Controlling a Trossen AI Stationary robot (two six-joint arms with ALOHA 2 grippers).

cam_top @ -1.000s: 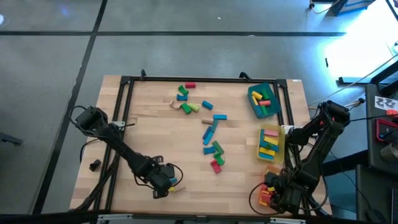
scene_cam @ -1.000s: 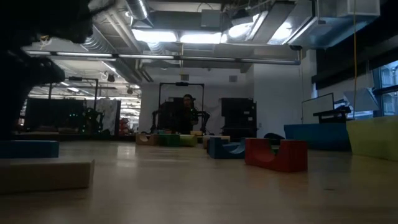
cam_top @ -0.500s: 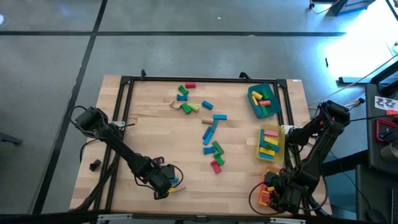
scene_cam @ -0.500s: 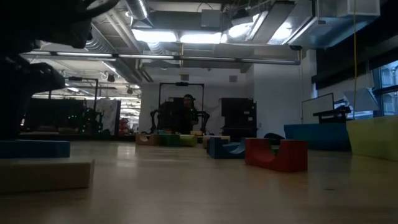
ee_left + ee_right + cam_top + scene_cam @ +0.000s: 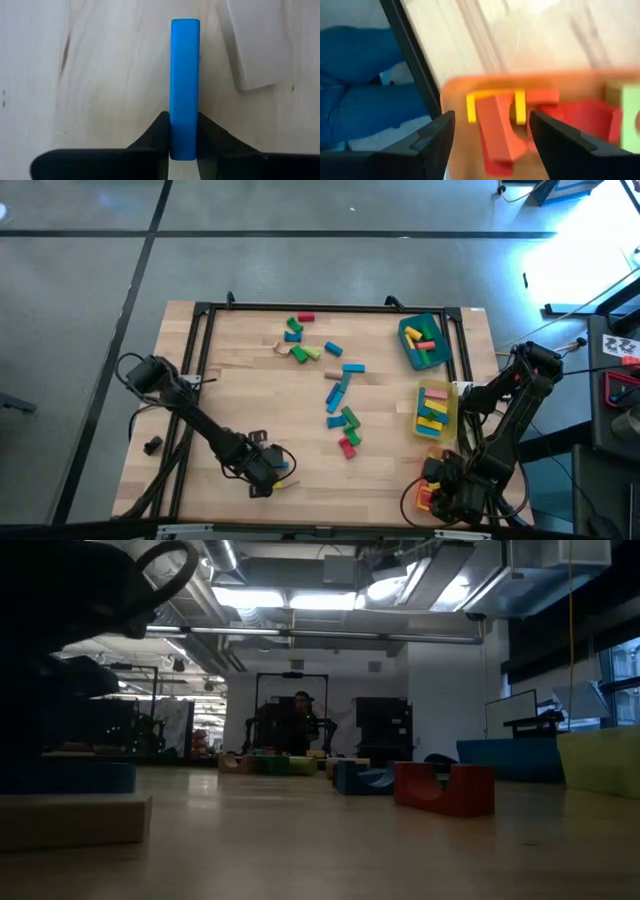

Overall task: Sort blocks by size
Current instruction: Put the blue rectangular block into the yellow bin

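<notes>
A blue bar block [image 5: 185, 75] lies near the table's front left, and my left gripper [image 5: 270, 472] is shut on it from above. A plain wood block [image 5: 257, 45] lies just beside it; the low view shows both, the blue bar [image 5: 85, 777] behind the wood block [image 5: 70, 821]. More blocks [image 5: 340, 405] lie scattered over the table's middle and far part. My right gripper [image 5: 492, 145] hangs open over the orange tray [image 5: 570, 82] at the front right, which holds red, yellow and green pieces. It touches none of them. My left gripper pinches the blue bar between its two fingers [image 5: 159, 136], one on each long side [image 5: 185, 142], near one end. The fingers point steeply down and lie across the bar. The bar lies flat on the table top.
A teal tray [image 5: 422, 340] and a yellow tray [image 5: 436, 410] with blocks stand along the right side. A black frame [image 5: 200, 330] borders the table. A small dark lump [image 5: 152, 445] lies outside the left rail. Bare wood lies between the two grippers.
In the low view my left arm's dark shape has come lower and farther over the blue bar, and the bar's visible end has shifted a little toward the picture's right. The wood block beside it has stayed put.
</notes>
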